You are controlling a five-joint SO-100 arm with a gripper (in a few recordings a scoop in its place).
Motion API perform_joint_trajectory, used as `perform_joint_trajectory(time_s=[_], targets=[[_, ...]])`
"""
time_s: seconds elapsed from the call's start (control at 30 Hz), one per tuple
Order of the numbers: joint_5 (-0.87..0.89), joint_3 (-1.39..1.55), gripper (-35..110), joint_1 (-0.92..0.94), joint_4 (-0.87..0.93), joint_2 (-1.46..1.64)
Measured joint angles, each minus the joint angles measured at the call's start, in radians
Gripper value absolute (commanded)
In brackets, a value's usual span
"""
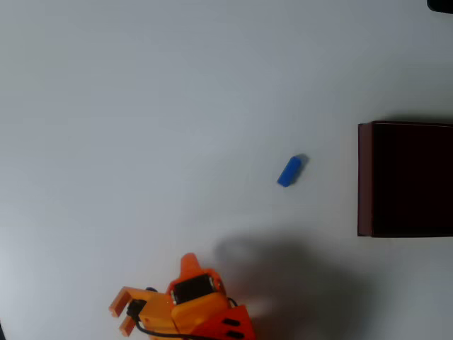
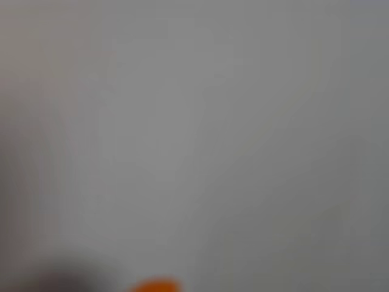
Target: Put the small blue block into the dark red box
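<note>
Small blue block [image 1: 289, 171], oblong, rounded ends, tilted, perhaps lying flat

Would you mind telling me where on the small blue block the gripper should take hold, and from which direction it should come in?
Grip the small blue block across its narrow middle, on the two long sides, coming straight down from above. In the overhead view it lies flat on the white table, tilted diagonally, so the fingers would probably need turning to match. It lies apart from the dark red box, leaving room on both sides.
</note>
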Motion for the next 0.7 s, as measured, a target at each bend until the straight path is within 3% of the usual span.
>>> perform_joint_trajectory(time_s=[0.7], targets=[[0.021, 0.0, 0, 0.028, -0.002, 0.0]])
